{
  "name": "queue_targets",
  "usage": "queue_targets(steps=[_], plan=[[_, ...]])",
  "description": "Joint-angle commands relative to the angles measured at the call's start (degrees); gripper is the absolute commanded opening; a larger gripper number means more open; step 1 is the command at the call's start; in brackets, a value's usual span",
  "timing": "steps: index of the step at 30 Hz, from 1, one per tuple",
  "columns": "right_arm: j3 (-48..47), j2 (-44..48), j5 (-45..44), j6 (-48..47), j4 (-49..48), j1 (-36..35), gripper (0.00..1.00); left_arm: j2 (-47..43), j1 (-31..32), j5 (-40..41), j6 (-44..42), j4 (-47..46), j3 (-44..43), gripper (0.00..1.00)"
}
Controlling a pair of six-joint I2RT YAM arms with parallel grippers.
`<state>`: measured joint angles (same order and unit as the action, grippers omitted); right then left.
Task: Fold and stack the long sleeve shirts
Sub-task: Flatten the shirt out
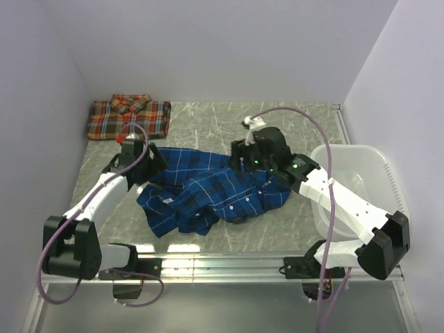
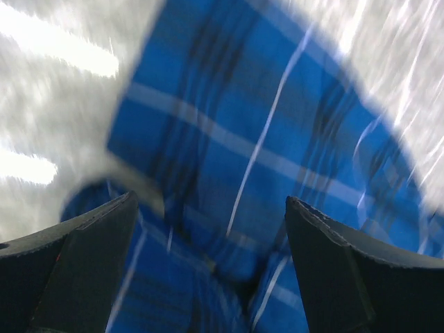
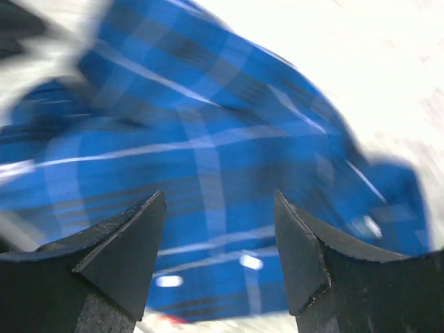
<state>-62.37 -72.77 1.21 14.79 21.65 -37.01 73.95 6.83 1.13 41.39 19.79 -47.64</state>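
Note:
The blue plaid shirt (image 1: 208, 191) lies crumpled in the middle of the table. The red-orange plaid shirt (image 1: 128, 118) lies folded flat at the back left. My left gripper (image 1: 151, 163) hovers over the blue shirt's left edge. In the left wrist view this gripper (image 2: 211, 215) is open, and blue cloth (image 2: 263, 125) shows below the gap, blurred. My right gripper (image 1: 243, 161) is over the shirt's back right edge. The right wrist view shows that gripper (image 3: 219, 208) open as well, with the blue cloth (image 3: 208, 139) beneath its jaws and nothing pinched.
A white plastic basket (image 1: 378, 166) stands at the right, beside the right arm. The side walls are close on the left and right. The metal rail (image 1: 222, 263) with the arm bases runs along the near edge.

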Motion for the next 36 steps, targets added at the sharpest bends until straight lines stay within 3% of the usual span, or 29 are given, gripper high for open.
queue_targets(steps=[1,8,12,17,23,30,36], plan=[[-7.57,-3.58,1.60,-4.85,-0.99,-5.68,0.70,-4.33,2.39,-1.30,1.50,2.36,4.38,0.93],[-16.55,-16.25,1.51,-8.89,1.98,-13.08,0.70,-9.00,9.25,0.89,4.75,3.32,8.96,0.93],[-16.12,-20.12,4.23,-11.27,8.21,-14.58,0.63,-12.24,9.69,2.65,7.38,3.15,12.04,0.92],[-7.34,-18.02,5.90,-11.80,13.15,-15.63,0.47,-14.45,9.69,4.41,9.24,2.97,14.41,0.93],[2.86,-16.87,6.35,-9.87,14.47,-15.46,0.37,-13.31,9.69,3.62,11.17,0.61,15.82,0.93],[2.87,-25.22,6.79,-7.41,17.90,-14.84,0.37,-11.55,9.69,5.29,13.11,-0.54,16.17,0.93],[0.76,-25.32,6.08,-7.40,17.90,-14.05,0.47,-10.42,9.61,7.92,11.79,-0.37,12.15,0.94]])
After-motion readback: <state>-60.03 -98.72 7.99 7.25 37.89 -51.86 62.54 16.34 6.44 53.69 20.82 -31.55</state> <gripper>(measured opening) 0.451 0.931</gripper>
